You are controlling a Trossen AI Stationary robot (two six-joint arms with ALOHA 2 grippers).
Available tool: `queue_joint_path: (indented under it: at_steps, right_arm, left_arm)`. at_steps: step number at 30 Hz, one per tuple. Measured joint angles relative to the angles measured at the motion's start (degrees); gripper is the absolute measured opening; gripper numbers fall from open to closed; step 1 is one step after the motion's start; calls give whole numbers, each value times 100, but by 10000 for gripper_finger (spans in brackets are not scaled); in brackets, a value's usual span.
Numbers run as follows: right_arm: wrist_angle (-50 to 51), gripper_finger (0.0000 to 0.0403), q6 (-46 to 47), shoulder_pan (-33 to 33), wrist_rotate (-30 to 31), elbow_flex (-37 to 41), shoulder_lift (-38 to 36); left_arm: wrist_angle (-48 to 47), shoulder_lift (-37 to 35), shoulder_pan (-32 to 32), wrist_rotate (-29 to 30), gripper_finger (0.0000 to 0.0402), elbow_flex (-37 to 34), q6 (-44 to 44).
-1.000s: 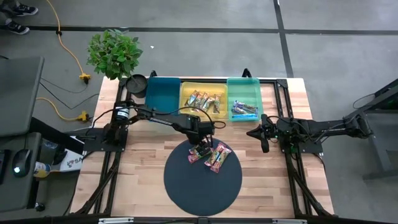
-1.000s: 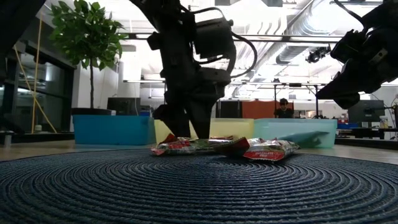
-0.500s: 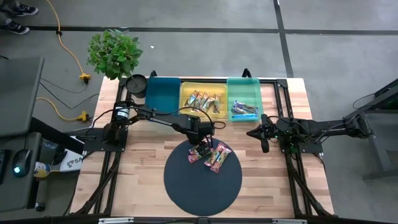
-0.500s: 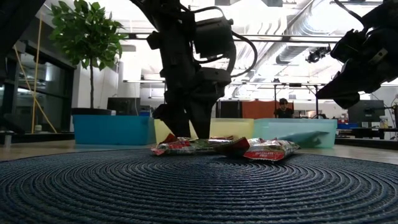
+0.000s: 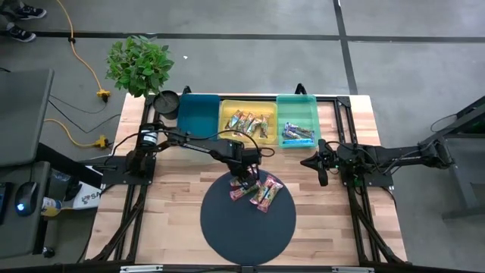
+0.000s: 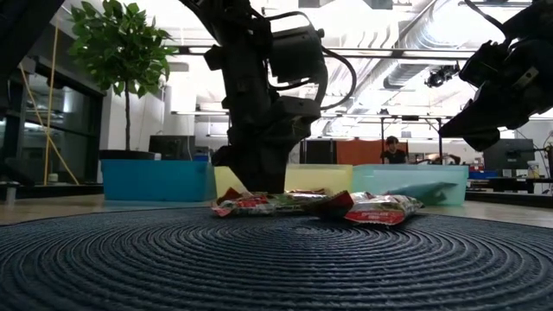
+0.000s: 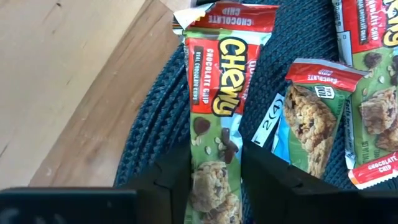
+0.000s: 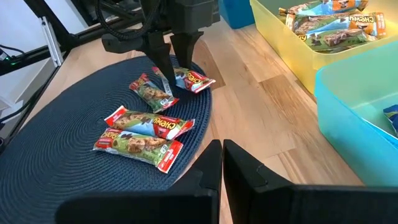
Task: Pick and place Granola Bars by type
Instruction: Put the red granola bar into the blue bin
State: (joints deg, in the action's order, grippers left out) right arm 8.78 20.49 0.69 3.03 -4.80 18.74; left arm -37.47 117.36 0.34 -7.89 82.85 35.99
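Note:
Several red-and-green granola bars [image 5: 254, 191] lie flat on the round dark mat [image 5: 246, 227], near its far edge. My left gripper [image 5: 243, 179] stands over the farthest bar [image 7: 217, 93], closing on it; the right wrist view shows it too [image 8: 169, 61]. My right gripper [image 5: 322, 168] hangs shut and empty, above the wood to the mat's right. At the table's far edge stand three trays: a blue one [image 5: 198, 114], a yellow one [image 5: 246, 135] holding orange-tan bars, and a light teal one [image 5: 297, 110] holding blue bars. My left gripper is closing on the bar's two long sides [image 7: 198, 171] with its two fingers [image 7: 163, 182]. The fingers point down from above and lie across the bar. The bar lies flat on the mat at its far rim, its red end toward the wood.
A potted plant [image 5: 139, 64] and a small black pot [image 5: 167, 100] stand at the far left corner. Bare wood lies left and right of the mat. A person [image 6: 394, 149] shows far off in the room behind.
My left gripper has stayed in place over the far bar and is closing its fingers on the bar's sides. The bars on the mat have shifted slightly.

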Motion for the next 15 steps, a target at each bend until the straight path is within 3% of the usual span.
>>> queue_joint_path:
  at_steps: [15]
  right_arm:
    - [0, 0, 0, -1, 0, 0, 0]
  left_arm:
    - [-42, -48, 0, -62, 110, -1, 29]
